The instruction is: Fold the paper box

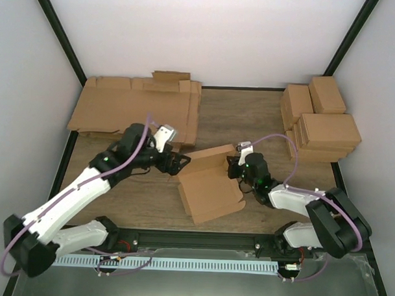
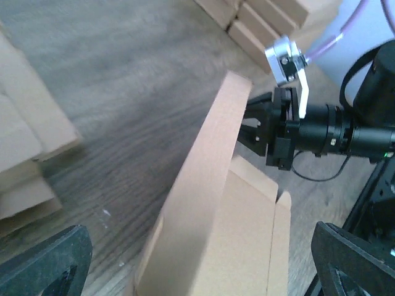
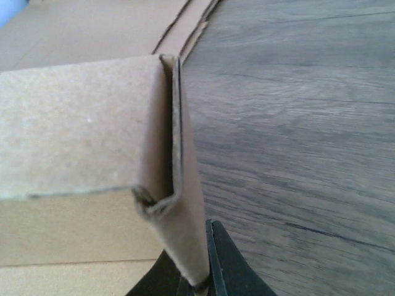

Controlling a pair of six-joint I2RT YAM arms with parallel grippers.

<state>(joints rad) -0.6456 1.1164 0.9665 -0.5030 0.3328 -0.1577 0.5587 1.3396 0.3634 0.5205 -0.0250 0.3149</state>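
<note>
Paper box (image 1: 209,187): matte brown cardboard, doubled wall upright.

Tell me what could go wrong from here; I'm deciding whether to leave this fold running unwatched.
1. The right pincer pinches only the thin end of the raised wall of the box; the card may slip out or crease.
2. The left pincer is open, held high beside the box without gripping, and the box lies loose on the table, so a push might slide it instead of folding it.

flat sheets (image 1: 137,107) back-left | closed boxes (image 1: 321,123) back-right | wooden table (image 1: 244,117)
</note>
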